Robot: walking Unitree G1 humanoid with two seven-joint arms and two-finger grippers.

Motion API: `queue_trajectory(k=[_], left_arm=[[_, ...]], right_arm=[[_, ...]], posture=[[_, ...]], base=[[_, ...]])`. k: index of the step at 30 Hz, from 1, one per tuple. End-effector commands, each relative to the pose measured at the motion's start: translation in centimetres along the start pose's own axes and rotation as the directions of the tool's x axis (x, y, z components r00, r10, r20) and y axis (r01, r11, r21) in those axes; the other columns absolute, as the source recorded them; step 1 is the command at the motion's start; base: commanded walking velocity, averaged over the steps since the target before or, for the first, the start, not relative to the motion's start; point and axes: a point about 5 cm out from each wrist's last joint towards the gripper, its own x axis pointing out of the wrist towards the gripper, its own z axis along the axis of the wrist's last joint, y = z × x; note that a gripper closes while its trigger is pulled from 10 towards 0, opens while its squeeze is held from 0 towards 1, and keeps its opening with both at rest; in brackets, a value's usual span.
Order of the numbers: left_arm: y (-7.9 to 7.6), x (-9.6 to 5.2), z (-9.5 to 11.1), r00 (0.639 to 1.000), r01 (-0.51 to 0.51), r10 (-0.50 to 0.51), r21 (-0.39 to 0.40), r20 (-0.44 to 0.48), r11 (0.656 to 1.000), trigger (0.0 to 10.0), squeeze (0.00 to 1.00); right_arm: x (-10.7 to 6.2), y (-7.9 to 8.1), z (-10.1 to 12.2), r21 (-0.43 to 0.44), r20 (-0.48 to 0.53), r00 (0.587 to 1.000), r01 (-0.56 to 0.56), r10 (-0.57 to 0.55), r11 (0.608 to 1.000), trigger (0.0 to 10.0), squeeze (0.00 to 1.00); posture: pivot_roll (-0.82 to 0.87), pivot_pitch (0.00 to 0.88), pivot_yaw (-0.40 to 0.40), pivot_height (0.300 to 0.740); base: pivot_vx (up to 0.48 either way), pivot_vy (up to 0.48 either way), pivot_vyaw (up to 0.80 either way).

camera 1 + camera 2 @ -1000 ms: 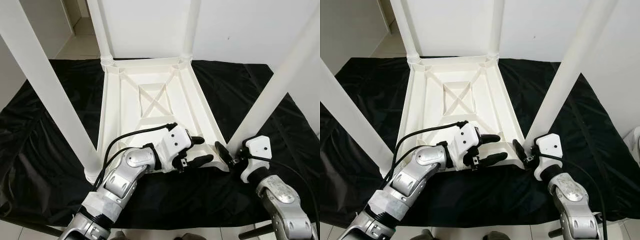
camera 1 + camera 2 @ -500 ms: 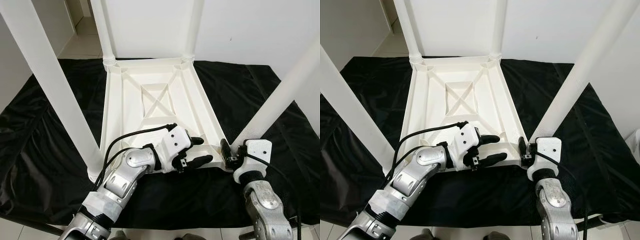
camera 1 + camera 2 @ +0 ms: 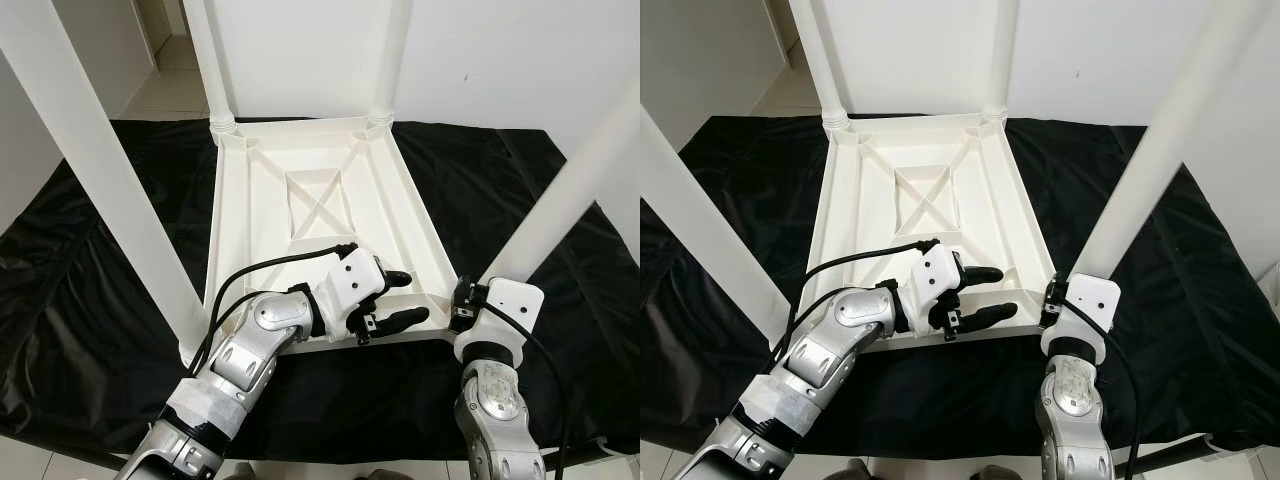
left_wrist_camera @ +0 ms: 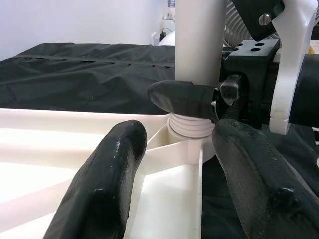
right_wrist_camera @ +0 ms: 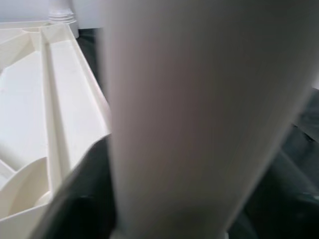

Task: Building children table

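Seating the near-right leg (image 3: 560, 190) squarely calls for turning it about its own axis while the upturned tabletop (image 3: 320, 210) is kept from sliding. I cannot tell how the right gripper (image 3: 1052, 300) has its fingers set; it sits against the foot of that leg at the corner socket. The left gripper (image 3: 392, 300), fingers (image 4: 107, 184) spread, straddles the near rim just beside it, on the black cloth (image 3: 90, 270).

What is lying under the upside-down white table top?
A black cloth lies under the table top and spreads out on every side of it. What the cloth itself rests on is covered; a strip of pale tiled floor shows beyond its far edge.
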Motion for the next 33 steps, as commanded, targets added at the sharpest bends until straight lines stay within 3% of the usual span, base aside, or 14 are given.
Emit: queue_trajectory(k=[1,9,11,15,18,22,24,27,28,29,30,31,32,33], left_arm=[[-0.1,0.0,-0.2,1.000,0.019,-0.018,0.007,-0.017,1.000,10.0,0.00],[0.0,-0.1,-0.2,1.000,0.010,-0.010,0.006,-0.016,1.000,10.0,0.00],[0.0,-0.1,-0.3,1.000,0.007,-0.006,0.007,-0.018,1.000,10.0,0.00],[0.0,-0.1,-0.3,1.000,0.005,-0.005,0.007,-0.018,1.000,10.0,0.00],[0.1,-0.1,-0.2,1.000,0.006,-0.006,0.010,-0.018,1.000,10.0,0.00],[0.1,-0.1,-0.2,1.000,0.007,-0.006,0.011,-0.019,1.000,10.0,0.00],[0.2,0.0,-0.2,1.000,0.006,-0.006,0.013,-0.016,1.000,10.0,0.00],[0.2,0.1,-0.1,1.000,0.006,-0.006,0.014,-0.015,1.000,10.0,0.00],[0.2,0.2,-0.1,1.000,0.008,-0.008,0.015,-0.013,1.000,10.0,0.00],[0.2,0.2,-0.1,1.000,0.008,-0.008,0.015,-0.013,1.000,10.0,0.00],[0.2,0.2,-0.1,1.000,0.011,-0.011,0.016,-0.012,1.000,10.0,0.00],[0.2,0.2,-0.1,1.000,0.011,-0.011,0.016,-0.012,1.000,10.0,0.00],[0.1,0.2,-0.2,1.000,0.014,-0.014,0.016,-0.013,1.000,10.0,0.00],[0.1,0.2,-0.3,1.000,0.016,-0.016,0.015,-0.015,1.000,10.0,0.00]], right_arm=[[-0.5,0.4,-0.4,0.042,-0.039,0.999,0.014,-0.013,0.999,10.0,1.00],[-0.5,0.7,0.0,0.057,-0.007,0.999,-0.050,0.050,0.997,10.0,1.00],[-0.4,0.2,0.0,0.022,0.021,0.989,-0.149,0.149,0.989,10.0,0.00],[-0.3,-0.2,0.0,-0.005,0.033,0.976,-0.217,0.217,0.976,10.0,0.00],[0.5,-1.3,0.1,-0.066,0.036,0.913,-0.403,0.406,0.913,10.0,0.00],[0.9,-1.8,0.1,-0.088,0.031,0.894,-0.442,0.446,0.893,10.0,0.00],[1.3,-2.0,-0.2,-0.123,0.008,0.856,-0.511,0.516,0.851,10.0,0.00],[1.6,-2.1,-0.3,-0.137,-0.005,0.831,-0.551,0.556,0.823,10.0,0.00],[1.8,-2.0,-0.5,-0.155,-0.019,0.805,-0.589,0.593,0.793,10.0,0.00],[1.8,-2.0,-0.5,-0.155,-0.019,0.805,-0.589,0.593,0.793,10.0,0.00],[2.0,-1.9,-0.6,-0.157,-0.032,0.782,-0.619,0.623,0.769,8.0,0.00],[2.0,-1.9,-0.6,-0.157,-0.032,0.782,-0.619,0.623,0.769,8.0,0.00],[2.1,-1.8,-0.7,-0.171,-0.039,0.764,-0.641,0.644,0.749,6.6,0.00],[2.3,-1.6,-0.8,-0.170,-0.043,0.747,-0.659,0.663,0.732,4.5,0.00]], posture=[[-0.10,0.016,0.026,0.740],[-0.09,0.016,0.022,0.740],[-0.09,0.016,0.021,0.740],[-0.09,0.017,0.022,0.740],[-0.10,0.013,0.025,0.740],[-0.10,0.013,0.025,0.740],[-0.10,0.005,0.025,0.740],[-0.10,0.000,0.025,0.740],[-0.10,0.000,0.024,0.740],[-0.10,0.000,0.024,0.740],[-0.09,0.000,0.023,0.740],[-0.09,0.000,0.023,0.740],[-0.09,0.000,0.024,0.740],[-0.09,0.000,0.024,0.740]], base=[[0.000,0.000,0.00],[0.000,0.000,0.00],[0.000,0.000,0.00],[0.000,0.000,0.00],[0.000,0.000,0.00],[0.000,0.000,0.00],[0.000,0.000,0.00],[0.000,0.000,0.00],[0.000,0.000,0.00],[0.000,0.000,0.00],[0.000,0.000,0.00],[0.000,0.000,0.00],[0.000,0.000,0.00],[0.000,0.000,0.00]])
